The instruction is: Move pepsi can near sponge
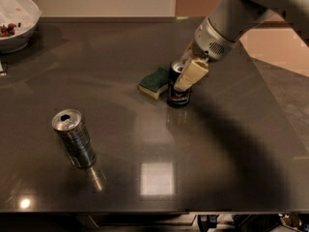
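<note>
The pepsi can (178,92), dark navy with a silver top, stands upright on the dark table (217,153) right of centre. The sponge (154,81), dark green over pale yellow, lies just left of the can, touching it or nearly so. My gripper (187,67) comes down from the upper right and is open at the can's upper part. One cream finger (191,74) lies across the can's right front. The other finger is mostly hidden behind the can.
A slim all-silver can (74,139) stands at the front left of the table. A white bowl (14,21) with some food sits at the far left corner. The table's right edge runs close behind my arm.
</note>
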`<action>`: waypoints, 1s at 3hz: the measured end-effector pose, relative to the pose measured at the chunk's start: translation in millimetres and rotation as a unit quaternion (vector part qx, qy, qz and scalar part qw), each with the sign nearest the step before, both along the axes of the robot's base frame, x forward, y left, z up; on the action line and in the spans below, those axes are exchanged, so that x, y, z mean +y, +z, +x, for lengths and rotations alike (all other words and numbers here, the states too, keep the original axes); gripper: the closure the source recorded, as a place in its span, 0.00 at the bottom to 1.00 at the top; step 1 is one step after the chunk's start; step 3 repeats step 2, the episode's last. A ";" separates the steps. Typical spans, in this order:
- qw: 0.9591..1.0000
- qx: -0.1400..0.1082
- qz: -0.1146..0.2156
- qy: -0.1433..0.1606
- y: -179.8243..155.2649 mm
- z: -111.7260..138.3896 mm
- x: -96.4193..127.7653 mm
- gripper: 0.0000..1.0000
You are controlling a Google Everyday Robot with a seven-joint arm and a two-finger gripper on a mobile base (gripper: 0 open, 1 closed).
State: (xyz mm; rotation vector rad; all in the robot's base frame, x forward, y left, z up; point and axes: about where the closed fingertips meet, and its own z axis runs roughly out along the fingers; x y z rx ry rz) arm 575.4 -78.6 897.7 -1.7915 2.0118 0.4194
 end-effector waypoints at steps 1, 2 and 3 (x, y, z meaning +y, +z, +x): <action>1.000 0.000 0.000 0.001 -1.0 0.4 1.5 0.00; 1.000 0.000 0.000 0.001 -1.1 0.4 1.5 0.00; 1.000 0.000 0.000 0.001 -1.1 0.4 1.5 0.00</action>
